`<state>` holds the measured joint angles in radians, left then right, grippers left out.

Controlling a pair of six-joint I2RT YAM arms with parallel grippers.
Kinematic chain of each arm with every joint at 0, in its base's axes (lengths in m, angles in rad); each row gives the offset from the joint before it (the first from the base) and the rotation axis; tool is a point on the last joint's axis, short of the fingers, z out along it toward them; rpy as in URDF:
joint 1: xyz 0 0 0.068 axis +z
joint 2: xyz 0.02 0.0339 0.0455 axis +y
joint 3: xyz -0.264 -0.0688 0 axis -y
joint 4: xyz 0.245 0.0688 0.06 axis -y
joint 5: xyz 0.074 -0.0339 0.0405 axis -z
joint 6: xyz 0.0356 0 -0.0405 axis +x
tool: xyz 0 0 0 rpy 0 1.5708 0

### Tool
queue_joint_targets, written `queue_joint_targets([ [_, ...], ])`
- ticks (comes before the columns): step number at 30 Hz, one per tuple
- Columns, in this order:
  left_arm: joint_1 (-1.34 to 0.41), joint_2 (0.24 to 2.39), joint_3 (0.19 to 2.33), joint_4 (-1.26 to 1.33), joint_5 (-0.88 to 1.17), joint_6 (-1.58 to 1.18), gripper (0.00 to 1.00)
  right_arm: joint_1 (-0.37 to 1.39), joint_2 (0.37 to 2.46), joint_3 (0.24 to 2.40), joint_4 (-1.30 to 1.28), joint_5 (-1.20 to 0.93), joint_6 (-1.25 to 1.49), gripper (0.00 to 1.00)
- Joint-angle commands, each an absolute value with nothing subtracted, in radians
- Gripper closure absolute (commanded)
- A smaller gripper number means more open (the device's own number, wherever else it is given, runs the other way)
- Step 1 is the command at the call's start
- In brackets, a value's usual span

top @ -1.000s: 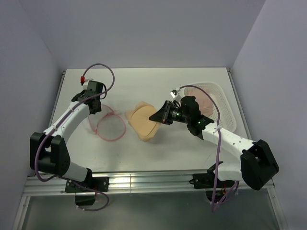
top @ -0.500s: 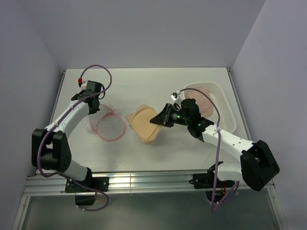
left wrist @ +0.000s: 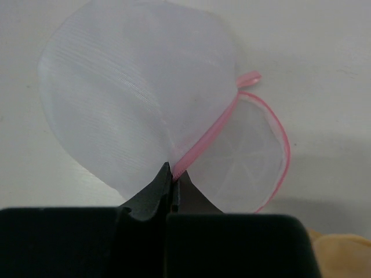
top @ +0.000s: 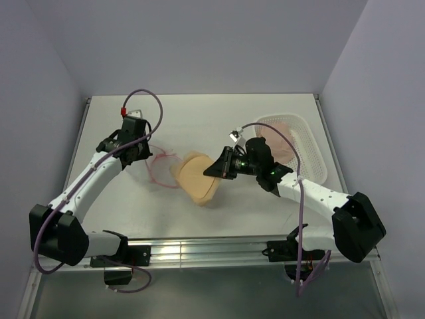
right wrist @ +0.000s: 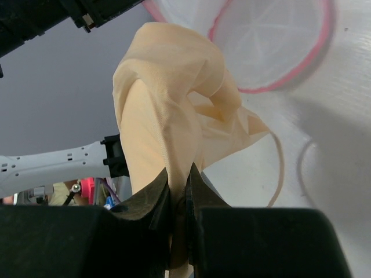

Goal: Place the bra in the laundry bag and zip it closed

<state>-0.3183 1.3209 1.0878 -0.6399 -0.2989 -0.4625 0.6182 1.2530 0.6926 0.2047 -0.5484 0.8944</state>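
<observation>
The laundry bag (left wrist: 145, 110) is a round white mesh pouch with a pink zipper rim, lifted and gaping at the table's left-middle (top: 161, 167). My left gripper (left wrist: 173, 174) is shut on its pink rim, holding one flap up (top: 138, 151). The peach-tan bra (right wrist: 168, 110) hangs folded from my right gripper (right wrist: 178, 176), which is shut on its fabric. In the top view the bra (top: 194, 178) sits just right of the bag, with the right gripper (top: 217, 166) at its right edge. The bag's opening (right wrist: 272, 40) shows beyond the bra in the right wrist view.
A white perforated basket (top: 312, 143) with a paler pink garment (top: 284, 133) stands at the right of the table. Grey walls close in on the left, back and right.
My left gripper shut on the bag's rim, lifted it and drew it right toward the bra. The right gripper held the bra nearly in place.
</observation>
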Motion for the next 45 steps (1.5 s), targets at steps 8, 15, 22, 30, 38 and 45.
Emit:
queue_joint_targets([
  [8,-0.452,1.230,1.069,-0.604,-0.140,-0.508,1.00,0.643,1.333,0.791,0.195,-0.589,0.850,1.00],
  [15,-0.532,1.161,0.999,-0.557,-0.060,-0.509,1.00,0.641,1.494,0.856,0.209,-0.620,0.839,1.00],
  [22,-0.591,1.129,0.940,-0.480,-0.002,-0.537,1.00,0.683,1.603,0.854,0.291,-0.608,0.896,1.00],
  [30,-0.656,1.115,0.848,-0.417,0.043,-0.600,1.00,0.727,1.693,0.776,0.569,-0.523,1.140,1.00],
  [38,-0.687,1.045,0.813,-0.414,0.005,-0.672,1.00,0.784,1.766,0.715,0.770,-0.390,1.336,1.00],
  [45,-0.687,1.039,0.890,-0.515,-0.155,-0.733,1.00,0.914,1.738,0.787,0.647,-0.356,1.270,1.00],
])
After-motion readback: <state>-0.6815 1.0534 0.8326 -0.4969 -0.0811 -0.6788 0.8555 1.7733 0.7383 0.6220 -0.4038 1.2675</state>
